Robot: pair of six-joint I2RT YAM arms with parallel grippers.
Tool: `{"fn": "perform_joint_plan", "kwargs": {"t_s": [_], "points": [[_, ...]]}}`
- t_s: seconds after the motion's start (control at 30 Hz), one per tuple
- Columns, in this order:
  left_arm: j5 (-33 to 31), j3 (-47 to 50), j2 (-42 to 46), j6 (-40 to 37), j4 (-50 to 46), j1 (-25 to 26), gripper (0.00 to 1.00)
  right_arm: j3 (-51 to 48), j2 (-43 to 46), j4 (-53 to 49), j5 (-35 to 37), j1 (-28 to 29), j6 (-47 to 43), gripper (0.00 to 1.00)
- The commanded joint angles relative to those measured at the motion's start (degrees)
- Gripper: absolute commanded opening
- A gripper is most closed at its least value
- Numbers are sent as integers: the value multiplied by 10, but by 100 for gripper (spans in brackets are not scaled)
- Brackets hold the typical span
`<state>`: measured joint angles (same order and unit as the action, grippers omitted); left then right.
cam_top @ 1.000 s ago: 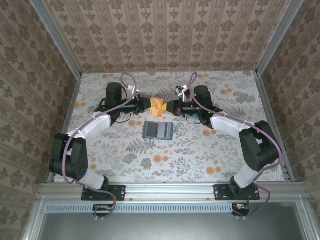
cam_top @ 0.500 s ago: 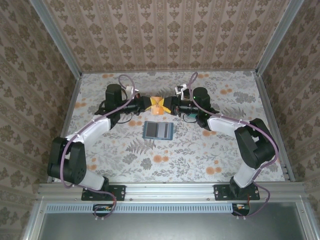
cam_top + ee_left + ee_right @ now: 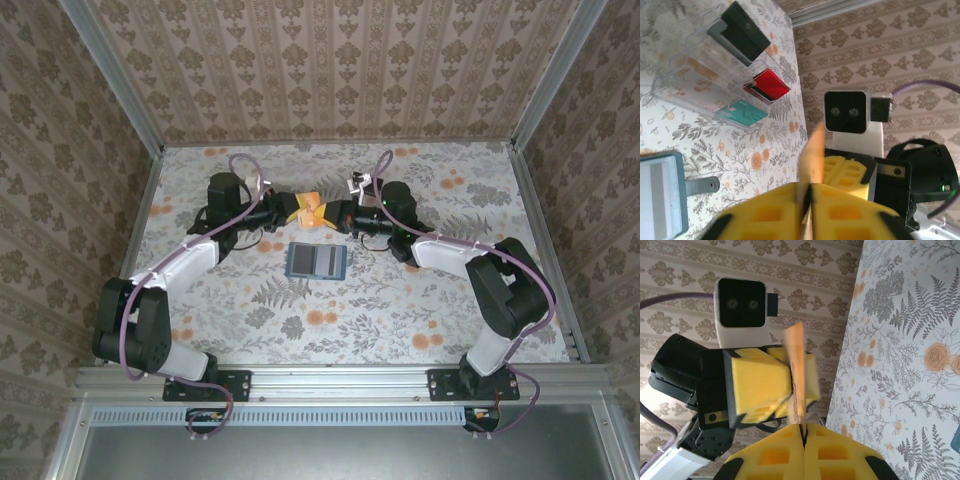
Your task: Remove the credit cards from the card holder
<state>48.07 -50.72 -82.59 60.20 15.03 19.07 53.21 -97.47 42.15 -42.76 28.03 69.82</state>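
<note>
The orange-tan credit card (image 3: 312, 210) hangs in the air above the back middle of the table, pinched from the right. My left gripper (image 3: 302, 210) is starting to open at its left edge and my right gripper (image 3: 326, 214) is shut on its right edge. In the left wrist view the card (image 3: 813, 152) stands edge-on out of my left gripper (image 3: 808, 188). The right wrist view shows the card (image 3: 796, 365) rising out of my right gripper (image 3: 804, 430), with the left fingers (image 3: 760, 382) on either side of it. The teal card holder (image 3: 316, 262) lies open and flat just in front; its edge (image 3: 681, 200) shows around a pale grey panel.
A clear compartment tray (image 3: 690, 75) lies on the floral table, holding a black card (image 3: 742, 32), a red card (image 3: 767, 85) and a teal card (image 3: 742, 111). Patterned walls and metal rails (image 3: 540, 250) close in the table on three sides.
Both grippers have moved slightly left with the orange card. The card has shifted slightly left and toward the back wall. The card holder has not moved.
</note>
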Motion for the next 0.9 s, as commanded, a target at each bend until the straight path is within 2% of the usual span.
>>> {"fn": "perform_joint_plan", "kwargs": {"t_s": [0.0, 0.07, 0.17, 0.27, 0.4, 0.5, 0.63, 0.77, 0.87], "points": [[-44, -14, 33, -58, -97, -16, 36, 24, 30, -93, 22, 1, -97, 0], [-75, -22, 46, -99, -159, -22, 53, 43, 51, -200, 48, -3, -194, 0], [-105, -21, 56, -135, -218, -33, 71, 83, 75, -365, 115, -12, -345, 0], [-146, -28, 56, -181, -285, -45, 82, 131, 79, -490, 189, -26, -466, 0], [-198, -34, 57, -237, -350, -55, 94, 168, 72, -557, 231, -48, -585, 0], [-210, -36, 56, -265, -376, -65, 100, 193, 64, -585, 281, -59, -664, 0], [-213, -34, 54, -280, -389, -77, 100, 256, 37, -637, 290, -86, -760, 0], [-211, -36, 49, -289, -394, -82, 100, 257, 31, -609, 253, -106, -888, 0], [-208, -37, 45, -291, -395, -84, 100, 318, -7, -658, 197, -131, -925, 0]]}}
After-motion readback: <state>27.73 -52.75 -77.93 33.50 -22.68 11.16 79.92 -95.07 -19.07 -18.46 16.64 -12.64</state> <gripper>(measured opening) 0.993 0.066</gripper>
